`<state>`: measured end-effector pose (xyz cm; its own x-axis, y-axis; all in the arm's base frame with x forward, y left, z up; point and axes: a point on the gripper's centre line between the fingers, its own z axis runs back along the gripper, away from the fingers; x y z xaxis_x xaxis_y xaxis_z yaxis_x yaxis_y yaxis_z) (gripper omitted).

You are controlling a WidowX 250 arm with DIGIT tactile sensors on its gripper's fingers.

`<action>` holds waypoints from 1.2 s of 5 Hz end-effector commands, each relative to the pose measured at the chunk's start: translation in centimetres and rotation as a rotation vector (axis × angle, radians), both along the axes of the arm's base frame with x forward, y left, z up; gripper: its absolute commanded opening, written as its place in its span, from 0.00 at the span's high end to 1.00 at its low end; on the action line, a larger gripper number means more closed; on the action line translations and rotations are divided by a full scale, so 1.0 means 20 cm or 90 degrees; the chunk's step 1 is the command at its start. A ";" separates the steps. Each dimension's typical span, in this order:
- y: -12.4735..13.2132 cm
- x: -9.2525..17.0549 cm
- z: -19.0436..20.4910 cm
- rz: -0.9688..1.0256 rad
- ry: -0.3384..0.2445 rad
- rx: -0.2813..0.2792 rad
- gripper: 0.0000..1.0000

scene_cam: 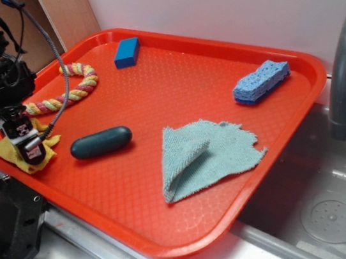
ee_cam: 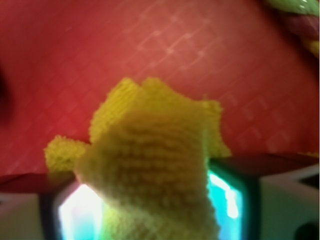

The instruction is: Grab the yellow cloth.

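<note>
Bearing no legible writing, gripper (scene_cam: 31,149) pointed downward, clamped on yellow cloth (scene_cam: 10,154), at orange tray (scene_cam: 173,84) left edge.

The cloth (scene_cam: 26,150) lies on the tray's (scene_cam: 173,84) left edge, under the gripper (scene_cam: 29,150).

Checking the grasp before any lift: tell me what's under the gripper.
Under the gripper is the yellow cloth, lying on the red tray. The wrist view shows cloth bunched between the fingers. The cloth's middle and the tray beneath it are covered.

Exterior looks down across the tray (scene_cam: 297,96); wrist sits close above it.
</note>
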<state>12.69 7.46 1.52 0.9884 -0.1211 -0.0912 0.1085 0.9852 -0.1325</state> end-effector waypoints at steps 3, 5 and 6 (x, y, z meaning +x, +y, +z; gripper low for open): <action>-0.13 0.11 0.35 0.095 -0.137 0.122 1.00; -0.29 0.33 0.83 0.171 -0.155 0.098 1.00; -0.25 0.36 0.93 0.203 -0.172 0.071 1.00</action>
